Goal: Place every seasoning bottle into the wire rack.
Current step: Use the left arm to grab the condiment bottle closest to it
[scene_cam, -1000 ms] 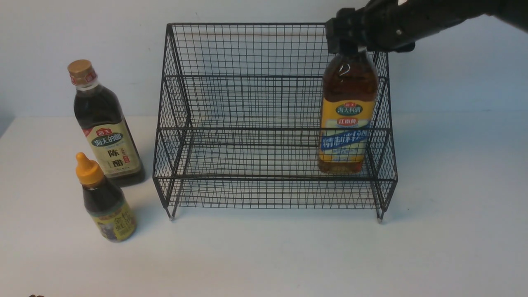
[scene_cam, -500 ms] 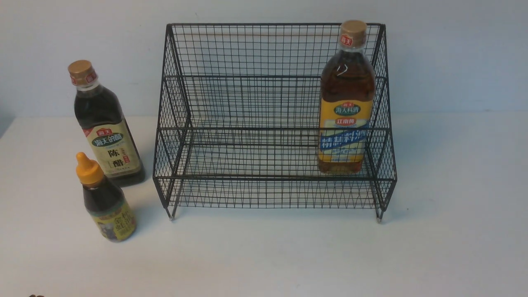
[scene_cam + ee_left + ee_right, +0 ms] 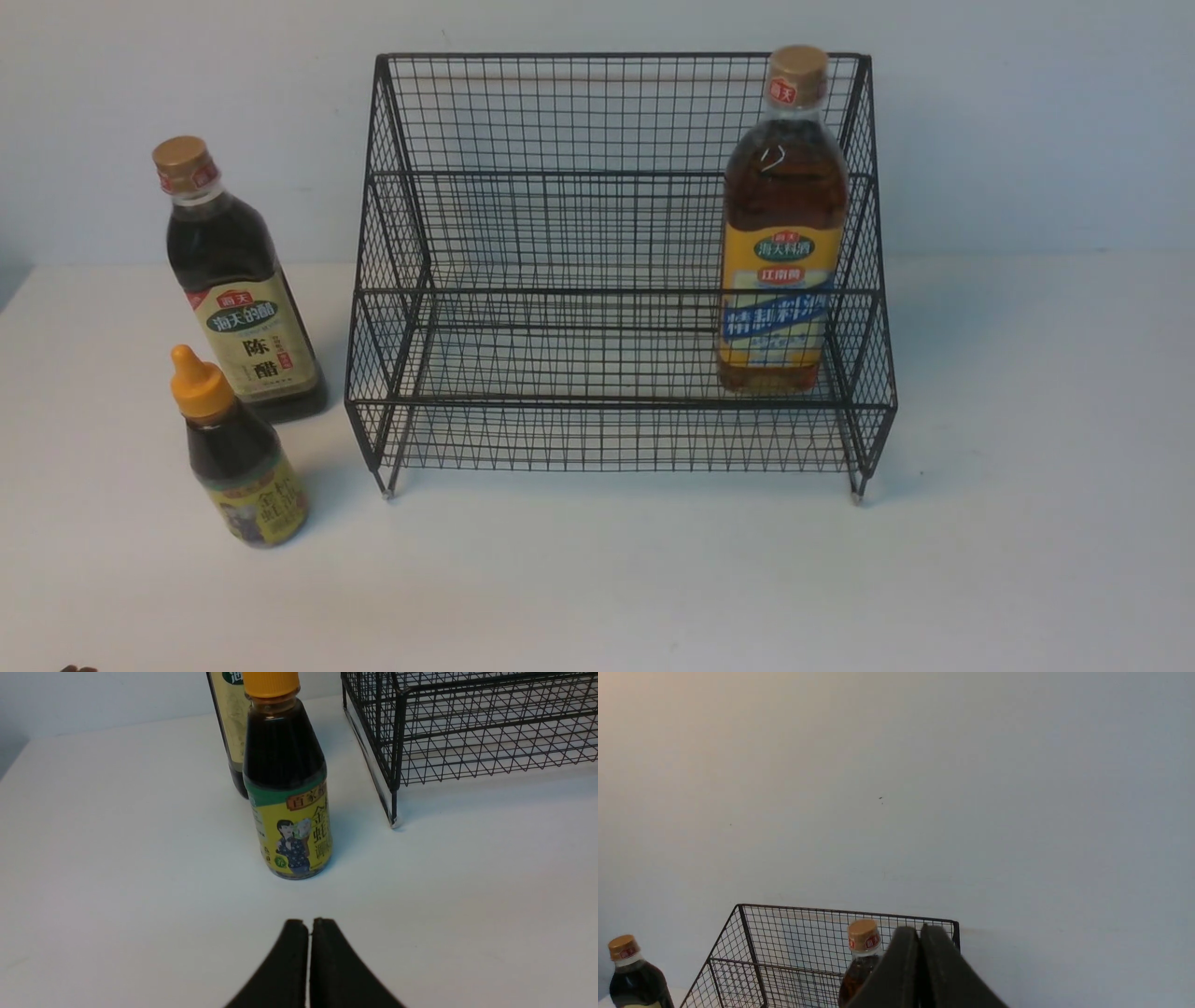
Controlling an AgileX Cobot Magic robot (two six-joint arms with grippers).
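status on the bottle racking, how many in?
Done: the amber bottle stands upright in the wire rack, lower tier, right end. In hand: nothing; the left tool and right tool are both shut and empty. To do: the tall dark bottle and the small orange-capped bottle stand on the table left of the rack.

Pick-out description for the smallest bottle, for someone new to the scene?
Start at the black wire rack on the white table. Two bottles stand on the table off its left end; take the nearer one, in front of the tall dark bottle. The small bottle alone has an orange nozzle cap.
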